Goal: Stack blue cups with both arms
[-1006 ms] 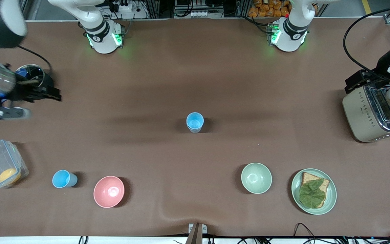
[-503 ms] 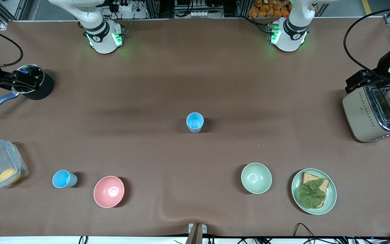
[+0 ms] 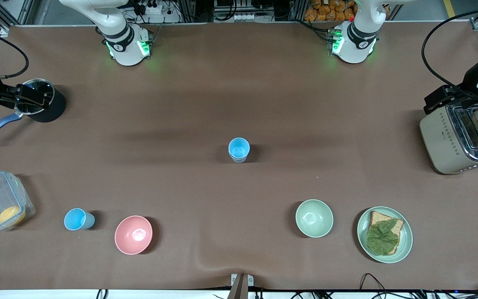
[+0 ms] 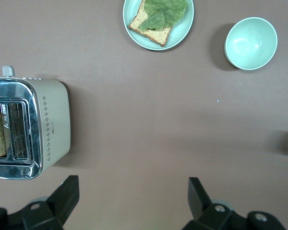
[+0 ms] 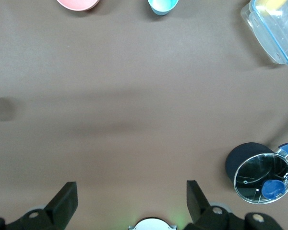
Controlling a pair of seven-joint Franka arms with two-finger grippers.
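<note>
1. the right claw (image 5: 129, 201), fingers apart, has pulled back high over the pot (image 3: 40, 99) end of the tabletop (image 3: 239, 104).
2. the left claw (image 4: 132, 201) (also apart, empty) hangs by the toaster (image 3: 459, 139).
3. the centre blue cup (image 3: 239, 148) already looks nested; the lone blue cup (image 3: 77, 219) beside the pink bowl (image 3: 133, 234) awaits stacking.

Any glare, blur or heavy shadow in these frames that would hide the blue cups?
Front view: even light, both cups sharp, centre cup and the one beside the pink bowl, soft shadows only. Left wrist view: mild shine on the toaster. Right wrist view: reflections on the pot lid; one cup cut off at the edge.
</note>
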